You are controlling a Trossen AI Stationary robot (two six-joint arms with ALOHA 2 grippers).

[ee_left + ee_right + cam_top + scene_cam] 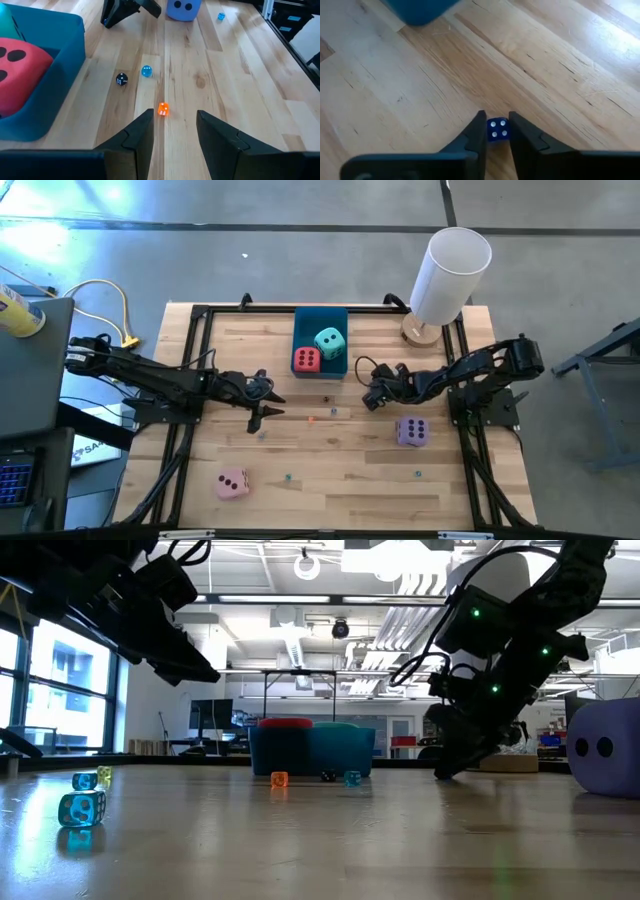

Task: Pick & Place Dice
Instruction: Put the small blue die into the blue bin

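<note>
Closest in, between the dark fingers of the right gripper (497,121), sits a small blue die (496,129) with white pips. The fingers stand tight against its two sides, so I take the pincer as clenched on it, with the little cube resting on the wooden table (330,465). That is not one of the big soft dice. Ahead of those fingertips and a little off lies the blue tray (320,313), and the red die (306,359) and teal die (329,340) sit inside it, side by side and touching. The purple die (412,430) lies the other way: behind the right fingertips, back toward that arm's base and off to one side, near but not touching. The gripper points away from it, so I judge it would have to draw back and turn round to face the cube. A cube has no long axis, so any pair of opposite faces would serve. The pink die (232,484) lies well apart from the right pincer, on the left arm's half of the table. The left gripper (175,117) is much the nearer one to it. That gripper hangs released, fingers apart with nothing between them, and a tiny orange die (163,109) lies just ahead of its tips. The pink cube lies behind it too, back toward the table's near edge.
</note>
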